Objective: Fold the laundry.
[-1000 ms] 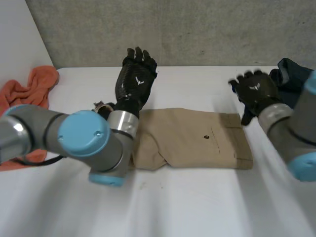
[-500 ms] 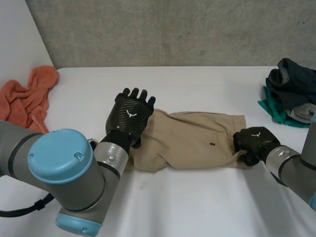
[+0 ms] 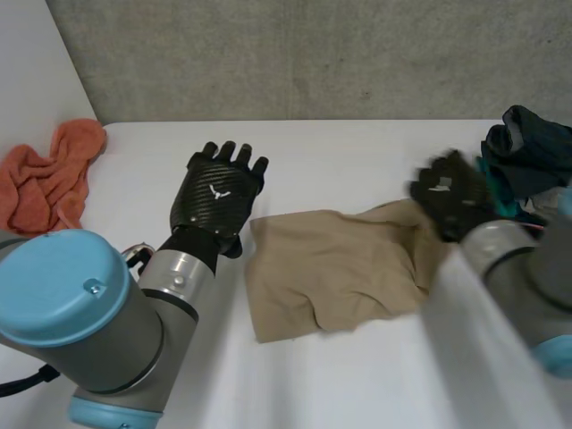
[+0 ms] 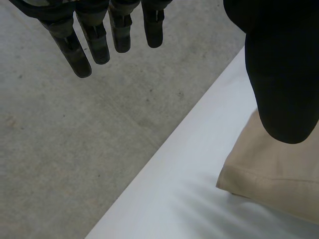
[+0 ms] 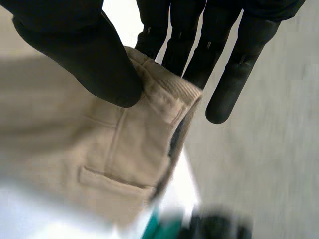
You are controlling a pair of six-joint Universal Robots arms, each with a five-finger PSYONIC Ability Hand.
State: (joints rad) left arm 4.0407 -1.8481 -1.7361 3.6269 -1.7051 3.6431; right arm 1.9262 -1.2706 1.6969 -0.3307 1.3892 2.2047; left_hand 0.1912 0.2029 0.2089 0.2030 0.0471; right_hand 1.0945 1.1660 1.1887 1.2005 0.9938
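Note:
Tan shorts (image 3: 331,268) lie crumpled in the middle of the white table (image 3: 357,152), their right end lifted. My right hand (image 3: 451,192) pinches that waistband end (image 5: 164,84) between thumb and fingers and holds it above the table. My left hand (image 3: 214,197) hovers open just left of the shorts, fingers straight, not touching the cloth. Beside its thumb in the left wrist view sits a folded corner of the shorts (image 4: 269,179).
An orange towel (image 3: 54,174) lies bunched at the table's far left. A pile of dark and teal clothes (image 3: 527,156) sits at the right edge, close behind my right hand. The concrete wall rises beyond the table's far edge.
My right hand came down on the shorts' right end, closed on it and lifted it up and back. The left hand stayed open above the table, sank a little and moved toward the near edge.

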